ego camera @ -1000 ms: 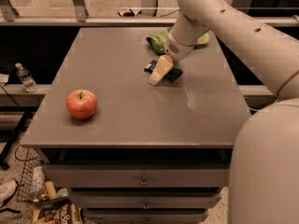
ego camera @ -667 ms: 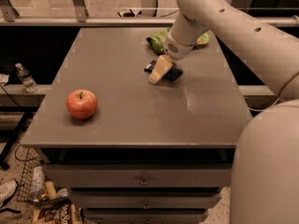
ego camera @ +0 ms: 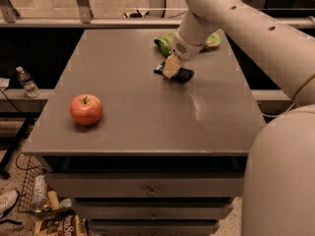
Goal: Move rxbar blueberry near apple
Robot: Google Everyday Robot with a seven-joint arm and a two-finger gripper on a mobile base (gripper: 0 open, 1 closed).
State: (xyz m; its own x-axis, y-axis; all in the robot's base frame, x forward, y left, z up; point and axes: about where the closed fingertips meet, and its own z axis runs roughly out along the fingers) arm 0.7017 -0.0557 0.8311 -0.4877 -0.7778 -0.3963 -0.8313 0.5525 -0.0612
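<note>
The gripper [ego camera: 171,67] is down on the bar [ego camera: 182,74]; whether it grips the bar cannot be told. The bar lies flat just right of the table's [ego camera: 147,127] centre, towards the back, long axis running left to right, just before a green bag [ego camera: 165,43]. Bare tabletop stretches to the apple [ego camera: 86,109] near the front-left edge.

The robot's white arm [ego camera: 246,23] reaches in from the right, bent, its gripper [ego camera: 171,68] angled downward at upper centre.
</note>
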